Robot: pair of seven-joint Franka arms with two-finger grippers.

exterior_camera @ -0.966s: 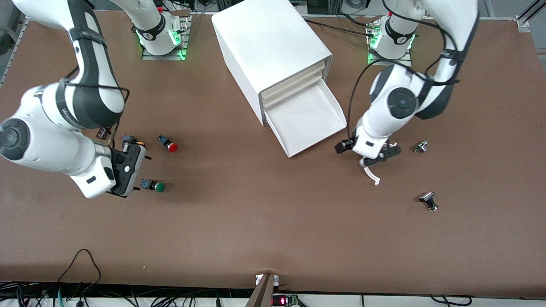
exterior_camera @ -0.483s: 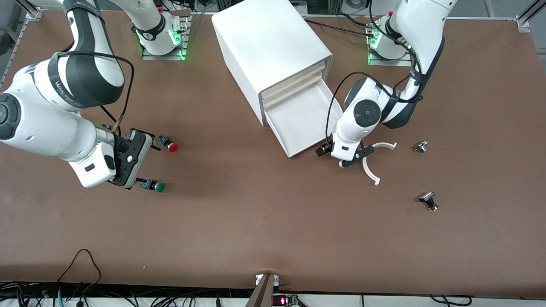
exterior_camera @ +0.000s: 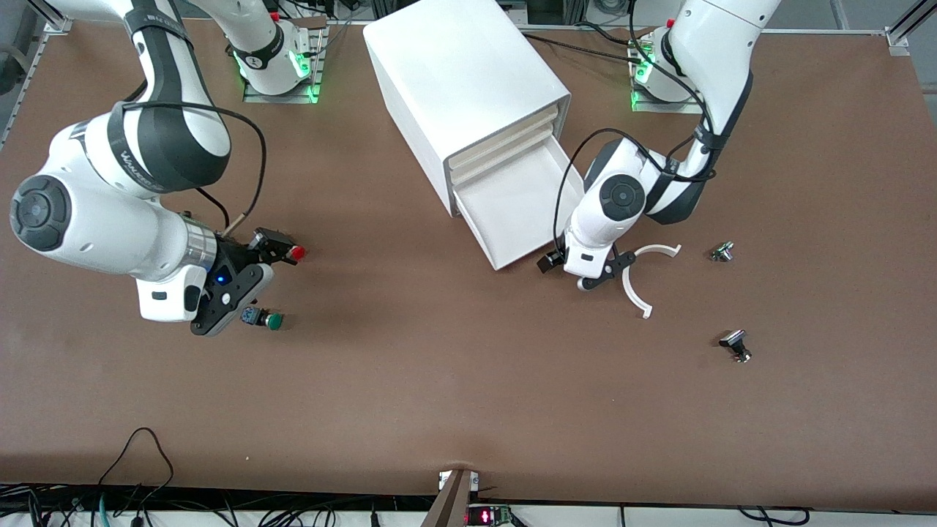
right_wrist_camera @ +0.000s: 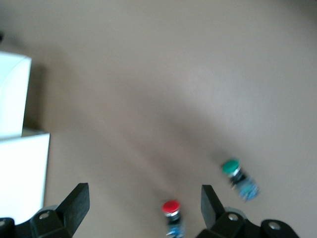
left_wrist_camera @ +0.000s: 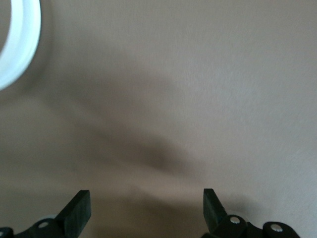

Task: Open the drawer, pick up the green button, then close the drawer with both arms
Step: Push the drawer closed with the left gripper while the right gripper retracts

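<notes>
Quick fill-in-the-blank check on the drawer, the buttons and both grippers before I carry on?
1. The drawer is ____.
2. The green button lies ____ the front camera than the red button.
3. The right gripper holds ____.
4. The left gripper has its jaws ____.

Missing words: open; nearer to; nothing; open

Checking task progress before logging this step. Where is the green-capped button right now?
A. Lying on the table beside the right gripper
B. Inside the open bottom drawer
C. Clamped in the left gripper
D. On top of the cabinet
A: the green-capped button lies on the brown table beside the open right gripper, and the drawer tray is bare.
</notes>
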